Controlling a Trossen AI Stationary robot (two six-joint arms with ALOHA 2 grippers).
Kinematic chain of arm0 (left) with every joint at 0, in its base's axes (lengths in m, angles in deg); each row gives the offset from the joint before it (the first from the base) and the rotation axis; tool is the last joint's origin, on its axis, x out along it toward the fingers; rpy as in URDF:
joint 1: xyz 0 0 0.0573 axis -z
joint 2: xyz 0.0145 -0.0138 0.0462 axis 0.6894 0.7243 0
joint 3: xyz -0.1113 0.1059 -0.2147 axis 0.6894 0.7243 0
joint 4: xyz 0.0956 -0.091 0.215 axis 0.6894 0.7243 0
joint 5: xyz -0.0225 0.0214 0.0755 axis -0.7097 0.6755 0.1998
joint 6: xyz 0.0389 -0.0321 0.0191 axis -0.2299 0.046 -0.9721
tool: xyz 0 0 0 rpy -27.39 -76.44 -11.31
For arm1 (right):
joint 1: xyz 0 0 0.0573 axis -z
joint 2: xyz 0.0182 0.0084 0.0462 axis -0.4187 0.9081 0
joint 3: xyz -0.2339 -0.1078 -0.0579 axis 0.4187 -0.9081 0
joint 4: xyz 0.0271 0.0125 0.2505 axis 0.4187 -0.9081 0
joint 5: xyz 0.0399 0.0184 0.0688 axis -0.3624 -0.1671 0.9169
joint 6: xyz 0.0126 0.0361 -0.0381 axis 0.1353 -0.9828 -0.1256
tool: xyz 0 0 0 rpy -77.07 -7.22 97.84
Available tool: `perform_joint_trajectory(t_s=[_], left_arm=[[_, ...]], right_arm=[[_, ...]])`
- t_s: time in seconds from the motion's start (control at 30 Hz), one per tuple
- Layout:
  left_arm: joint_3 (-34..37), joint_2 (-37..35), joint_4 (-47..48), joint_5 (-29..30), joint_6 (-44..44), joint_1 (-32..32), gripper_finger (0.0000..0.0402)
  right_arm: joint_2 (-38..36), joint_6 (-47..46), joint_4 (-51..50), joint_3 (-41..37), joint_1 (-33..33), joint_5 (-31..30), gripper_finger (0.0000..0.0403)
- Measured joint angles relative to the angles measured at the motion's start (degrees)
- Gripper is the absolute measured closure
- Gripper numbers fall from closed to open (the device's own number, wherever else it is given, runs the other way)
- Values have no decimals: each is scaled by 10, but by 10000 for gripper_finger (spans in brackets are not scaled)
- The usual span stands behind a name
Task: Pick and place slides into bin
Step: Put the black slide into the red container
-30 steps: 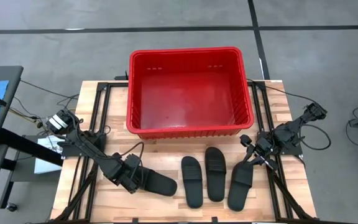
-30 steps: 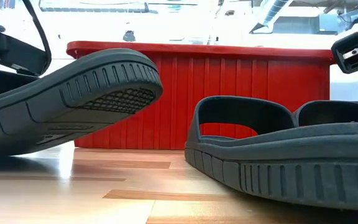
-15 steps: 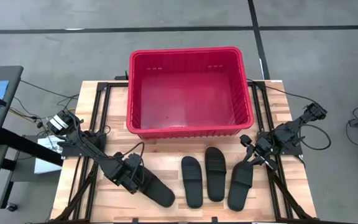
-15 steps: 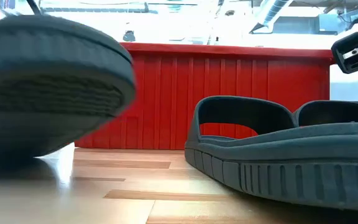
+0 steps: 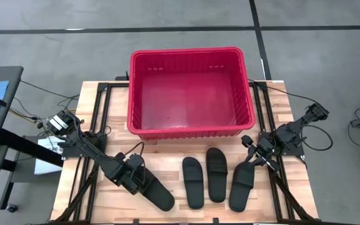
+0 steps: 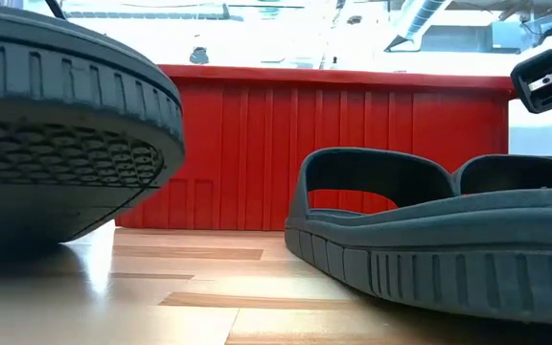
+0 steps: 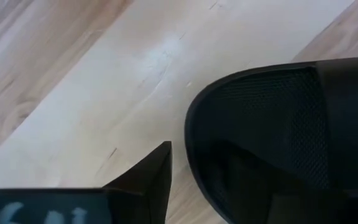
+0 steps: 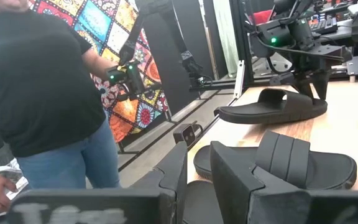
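Note:
The red bin (image 5: 191,94) stands at the table's far middle. My left gripper (image 5: 132,177) is shut on one black slide (image 5: 158,192) at the near left. That slide's treaded sole fills the left of the low view (image 6: 65,144). Two slides (image 5: 193,181) (image 5: 216,174) lie flat side by side in front of the bin, and a further one (image 5: 242,184) lies to their right. My right gripper (image 5: 252,160) is in the air above that slide's far end, its fingers (image 8: 229,180) nearly together. My left gripper holds the slide by its left end (image 7: 197,155), slanting down from the table's left. One finger (image 7: 148,180) shows outside the rim; the other shows dark over the slide. The free end (image 6: 151,125) is raised off the table, sole showing from below. My right gripper hovers over the far end (image 5: 247,167) of the rightmost slide, coming from the far right and pointing level. The fingers themselves hide that end from above. The slide lies flat on the table.
Black metal frames run along both table sides (image 5: 99,125) (image 5: 274,187). A person in a dark shirt (image 8: 42,81) stands beyond the table in the right wrist view. Bare wood (image 5: 114,206) lies at the near left.
My left gripper has turned, and the held slide's free end has swung from pointing toward the table's right to pointing toward the near edge. In the low view the slide has come closer and higher. My right gripper has kept still.

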Motion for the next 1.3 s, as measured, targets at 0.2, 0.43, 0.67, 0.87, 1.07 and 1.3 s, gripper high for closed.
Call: perform_joint_trajectory(t_s=[0.2,0.43,0.67,0.87,1.07,1.3], left_arm=[[25,-3,-33,10,3,11,354],[30,-4,-29,39,17,24,396],[-4,4,3,56,18,37,399],[-36,4,15,59,13,54,401],[-63,4,12,62,13,71,401],[-107,3,45,104,8,76,401]], right_arm=[[0,0,0,0,0,0,340],[0,0,0,0,0,0,340],[0,0,0,0,0,0,340],[0,0,0,0,0,0,340],[0,0,0,0,0,0,340],[0,0,0,0,0,0,340]])
